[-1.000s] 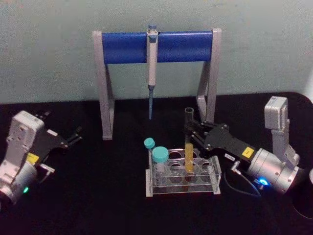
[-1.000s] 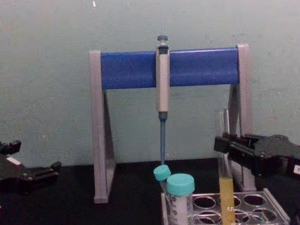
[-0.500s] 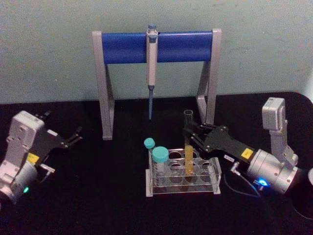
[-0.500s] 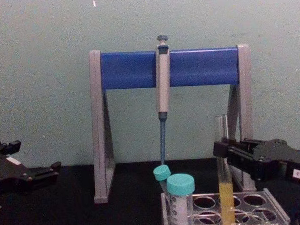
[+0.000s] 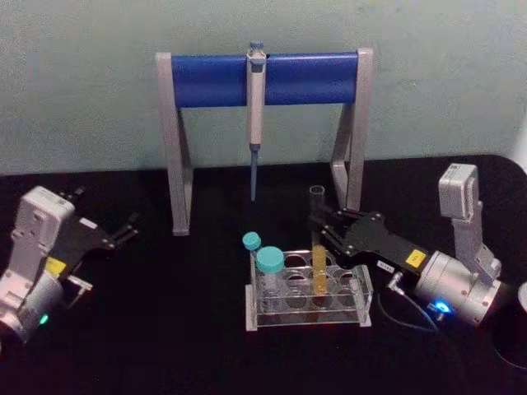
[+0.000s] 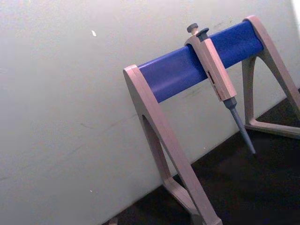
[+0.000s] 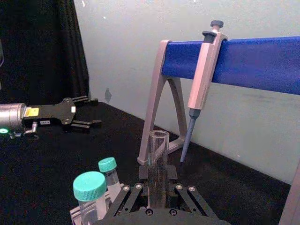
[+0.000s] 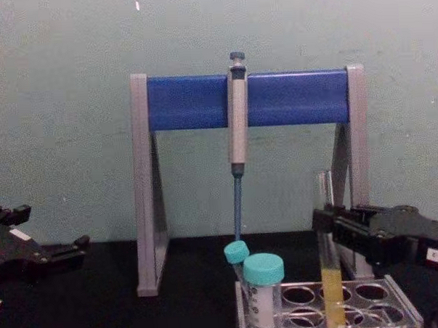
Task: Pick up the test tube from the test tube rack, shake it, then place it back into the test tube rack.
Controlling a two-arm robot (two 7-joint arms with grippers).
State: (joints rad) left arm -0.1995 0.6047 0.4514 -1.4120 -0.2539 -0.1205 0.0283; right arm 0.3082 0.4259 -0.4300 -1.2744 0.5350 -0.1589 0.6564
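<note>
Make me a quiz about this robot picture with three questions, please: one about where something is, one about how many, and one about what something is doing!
1. Where is the pipette?
A lying flat
B hanging on the stand's blue bar
C inside a cup

2. How many teal-capped tubes stand in the test tube rack?
A two
B one
C five

3. What is the right gripper doing?
A pointing at the ceiling
B squeezing a teal cap
C gripping the test tube, whose lower end sits in the rack

Answers:
1 B: it hangs from the bar, tip down.
2 A: two teal caps rise at the rack's left end.
3 C: it clamps the clear glass above the yellow liquid.
</note>
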